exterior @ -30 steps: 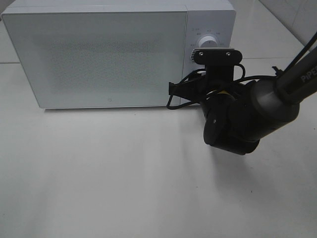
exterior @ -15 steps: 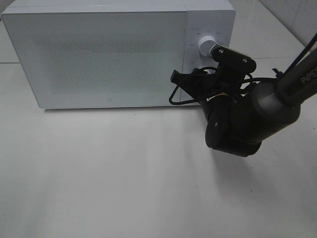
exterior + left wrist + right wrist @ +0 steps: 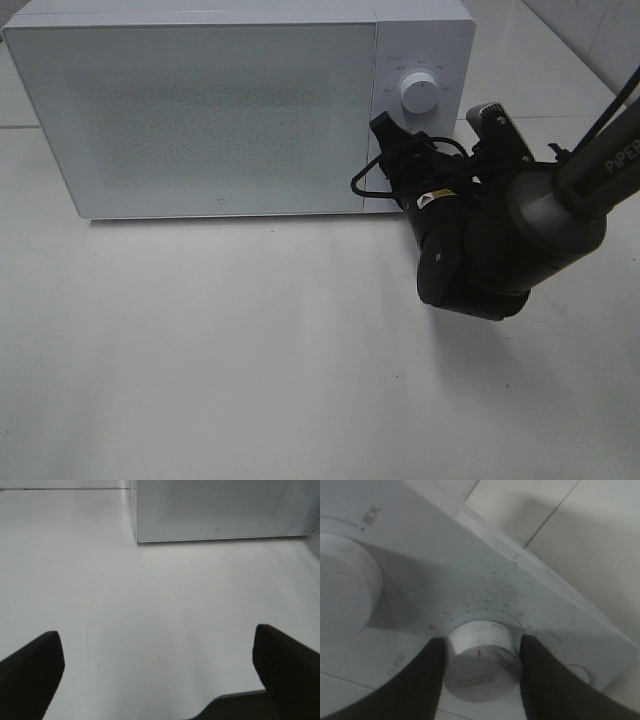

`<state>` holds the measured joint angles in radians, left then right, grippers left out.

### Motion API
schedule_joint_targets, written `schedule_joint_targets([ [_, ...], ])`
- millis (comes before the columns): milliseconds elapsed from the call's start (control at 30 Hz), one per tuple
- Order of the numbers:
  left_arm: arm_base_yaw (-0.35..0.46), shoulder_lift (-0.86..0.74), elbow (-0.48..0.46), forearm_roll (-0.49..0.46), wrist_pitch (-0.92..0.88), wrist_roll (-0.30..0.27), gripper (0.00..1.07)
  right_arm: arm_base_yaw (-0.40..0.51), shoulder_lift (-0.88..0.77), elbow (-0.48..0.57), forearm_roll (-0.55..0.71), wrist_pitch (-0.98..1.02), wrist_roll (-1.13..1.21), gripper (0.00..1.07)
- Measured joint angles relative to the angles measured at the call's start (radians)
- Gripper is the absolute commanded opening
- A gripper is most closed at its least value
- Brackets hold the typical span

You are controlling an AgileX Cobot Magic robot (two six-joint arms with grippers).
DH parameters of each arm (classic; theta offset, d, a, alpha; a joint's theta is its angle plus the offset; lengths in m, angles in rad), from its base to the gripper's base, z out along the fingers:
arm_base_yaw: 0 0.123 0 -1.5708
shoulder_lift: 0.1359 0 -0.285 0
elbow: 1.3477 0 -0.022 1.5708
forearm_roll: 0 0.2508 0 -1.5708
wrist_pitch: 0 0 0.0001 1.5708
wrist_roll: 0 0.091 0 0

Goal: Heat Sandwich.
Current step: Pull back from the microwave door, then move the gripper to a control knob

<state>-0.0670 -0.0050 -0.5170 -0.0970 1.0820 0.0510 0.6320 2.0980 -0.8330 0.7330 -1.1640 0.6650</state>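
Evidently the right gripper (image 3: 481,641) pinches the microwave's (image 3: 200,110) stiff, smooth timer knob (image 3: 480,672) across its sides. The left gripper (image 3: 157,642) gapes wide, empty. The sandwich is unseen, likely behind the shut door (image 3: 190,120) beside the right gripper; it is soft and crushable, so support it from beneath.

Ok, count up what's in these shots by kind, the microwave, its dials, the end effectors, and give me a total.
Microwave: 1
Dials: 2, the free dial and the gripped dial
End effectors: 2, the left end effector and the right end effector
Total: 5
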Motion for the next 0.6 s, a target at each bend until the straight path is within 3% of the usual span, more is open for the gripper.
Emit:
schedule_joint_targets([
  [600, 0.000, 0.000, 0.000, 0.000, 0.000, 0.000, 0.97, 0.000, 0.000, 0.001, 0.016, -0.002, 0.572, 0.12],
])
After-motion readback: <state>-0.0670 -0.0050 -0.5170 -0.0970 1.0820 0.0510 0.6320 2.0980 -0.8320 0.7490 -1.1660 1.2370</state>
